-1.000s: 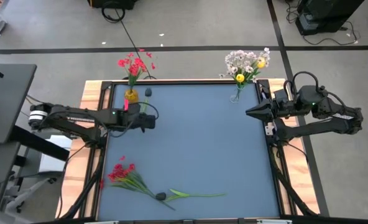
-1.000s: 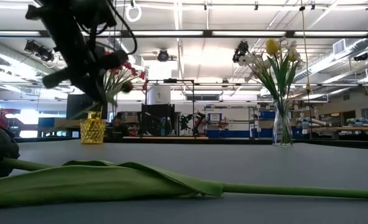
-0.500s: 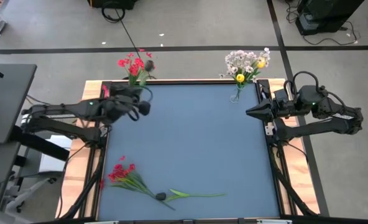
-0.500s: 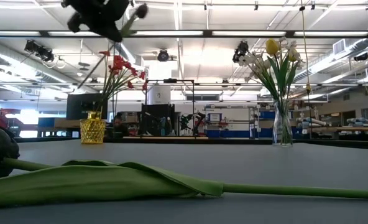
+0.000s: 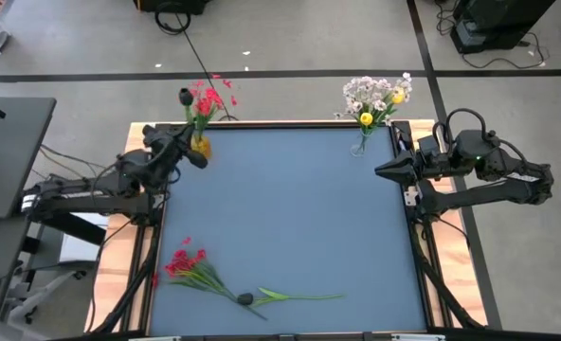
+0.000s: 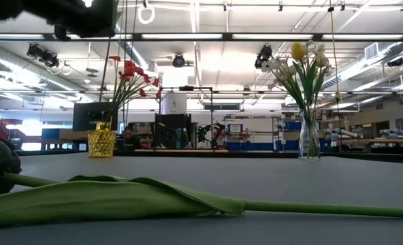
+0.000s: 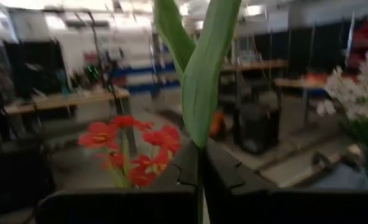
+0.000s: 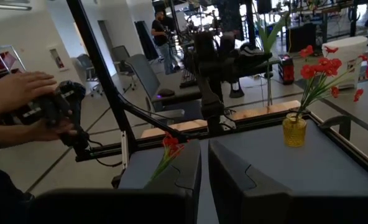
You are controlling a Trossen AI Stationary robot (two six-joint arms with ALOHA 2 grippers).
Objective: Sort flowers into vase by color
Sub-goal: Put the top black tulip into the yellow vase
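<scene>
The left gripper (image 5: 188, 148) hangs just beside the small yellow vase (image 5: 200, 145) at the table's far left corner, its fingers (image 7: 224, 171) pinched tight on the green stem of a dark-headed flower (image 5: 185, 97) whose bloom stands up above it, next to the red blossoms (image 5: 208, 98) already in that vase. The stem is held upright, leaves (image 7: 199, 74) rising straight past the wrist camera, which looks like a way to line its foot up with the vase's narrow mouth; whether the stem's end has entered the vase cannot be made out. The right gripper (image 5: 381, 170) waits at the table's right edge, just below the clear glass vase (image 5: 360, 145) of white-pinkish and yellow flowers (image 5: 378, 96), its two fingers (image 8: 178, 177) close together with only a thin gap and nothing between them. Well away from both tools, near the table's front edge, a red spray (image 5: 188, 264) and another dark-headed flower (image 5: 290, 296) lie flat on the blue mat (image 5: 299, 218), still to be sorted. In the right wrist view a person's hands (image 8: 28, 99) hold a dark device beyond the table.
</scene>
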